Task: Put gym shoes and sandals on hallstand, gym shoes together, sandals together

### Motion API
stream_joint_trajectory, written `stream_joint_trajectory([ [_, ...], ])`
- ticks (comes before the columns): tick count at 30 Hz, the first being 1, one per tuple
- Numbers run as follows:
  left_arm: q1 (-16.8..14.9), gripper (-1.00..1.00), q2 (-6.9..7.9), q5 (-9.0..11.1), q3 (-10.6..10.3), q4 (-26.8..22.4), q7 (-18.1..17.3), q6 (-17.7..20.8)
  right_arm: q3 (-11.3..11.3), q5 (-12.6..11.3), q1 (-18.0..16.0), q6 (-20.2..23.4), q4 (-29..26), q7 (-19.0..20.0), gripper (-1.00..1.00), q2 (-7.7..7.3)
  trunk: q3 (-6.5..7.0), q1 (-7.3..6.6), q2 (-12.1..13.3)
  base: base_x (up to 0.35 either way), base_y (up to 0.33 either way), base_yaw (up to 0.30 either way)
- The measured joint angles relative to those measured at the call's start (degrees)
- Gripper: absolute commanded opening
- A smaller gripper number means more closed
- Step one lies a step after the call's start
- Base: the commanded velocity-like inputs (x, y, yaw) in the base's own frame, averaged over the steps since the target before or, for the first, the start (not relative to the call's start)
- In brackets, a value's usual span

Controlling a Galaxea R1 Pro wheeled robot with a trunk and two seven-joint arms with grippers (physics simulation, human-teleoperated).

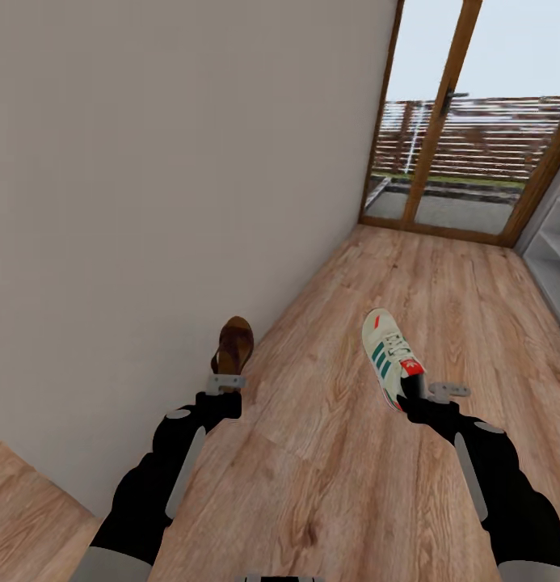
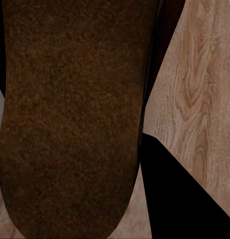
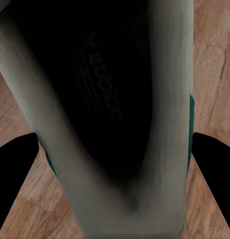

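Leather of a flat brown sandal point(image 1: 233, 346), grainy and dull with dark straps, stands gripped at its heel in the left pincer point(image 1: 226, 381), raised beside the plain grey wall point(image 1: 166, 186). Across from it, the right pincer point(image 1: 431, 394) clamps the heel of a white lace-up gym shoe point(image 1: 388, 349) with green stripes and a red-orange tongue patch, its dark insole point(image 3: 102, 94) open to the right wrist camera. Below both lies light brown wood-plank corridor floor point(image 1: 336, 477); white shelf tiers point(image 1: 554, 259) edge the right, near a wood-framed glass door point(image 1: 457, 129).
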Motion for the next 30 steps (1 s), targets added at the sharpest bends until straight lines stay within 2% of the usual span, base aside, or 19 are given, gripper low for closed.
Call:
stream_joint_trajectory([
  [11, 0.0, -1.0, -0.03, 0.0, 0.0, 0.0, 0.0, 0.0, 0.0, 0.0, 0.0, 0.0, 0.0, 0.0, -1.0, 0.0, 0.6, 0.0, 0.0, 0.312, 0.173, -0.19],
  [30, 0.0, -1.0, 0.0, 0.0, 0.0, 0.0, 0.0, 0.0, 0.0, 0.0, 0.0, 0.0, 0.0, 0.0, -1.0, 0.0, 1.87, 0.0, 0.0, 0.343, 0.008, -0.223],
])
